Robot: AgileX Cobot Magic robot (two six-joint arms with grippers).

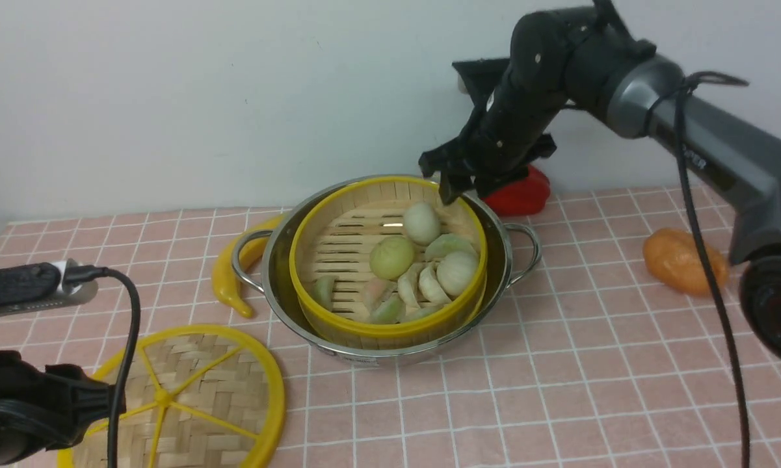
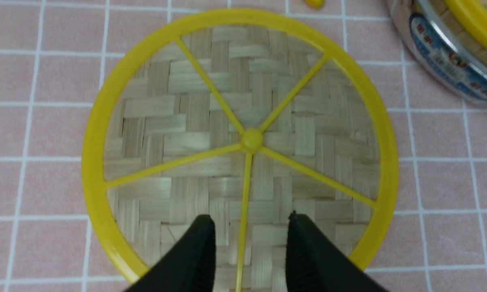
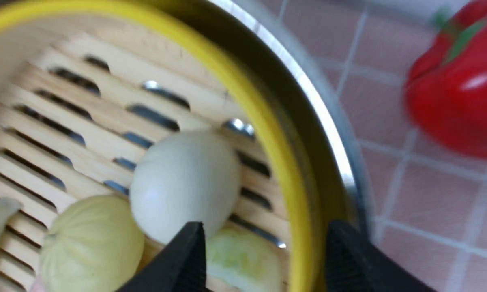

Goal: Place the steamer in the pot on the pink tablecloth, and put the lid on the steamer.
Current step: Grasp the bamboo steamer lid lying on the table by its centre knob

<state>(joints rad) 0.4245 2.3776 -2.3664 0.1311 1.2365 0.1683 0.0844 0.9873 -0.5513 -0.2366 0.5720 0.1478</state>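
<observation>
White gridlines cross the pink tablecloth; yellow rims the lid.

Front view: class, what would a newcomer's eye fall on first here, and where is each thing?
The yellow-rimmed steamer of pale dumplings sits inside the shiny pot at the middle of the pink tablecloth. The right gripper hangs open astride the steamer's far rim, a red pepper behind it. The woven lid lies flat at front left, under the open left gripper.

Right arm reaches forward, bent downward, right fingers spread wide; left fingers stand parted
</observation>
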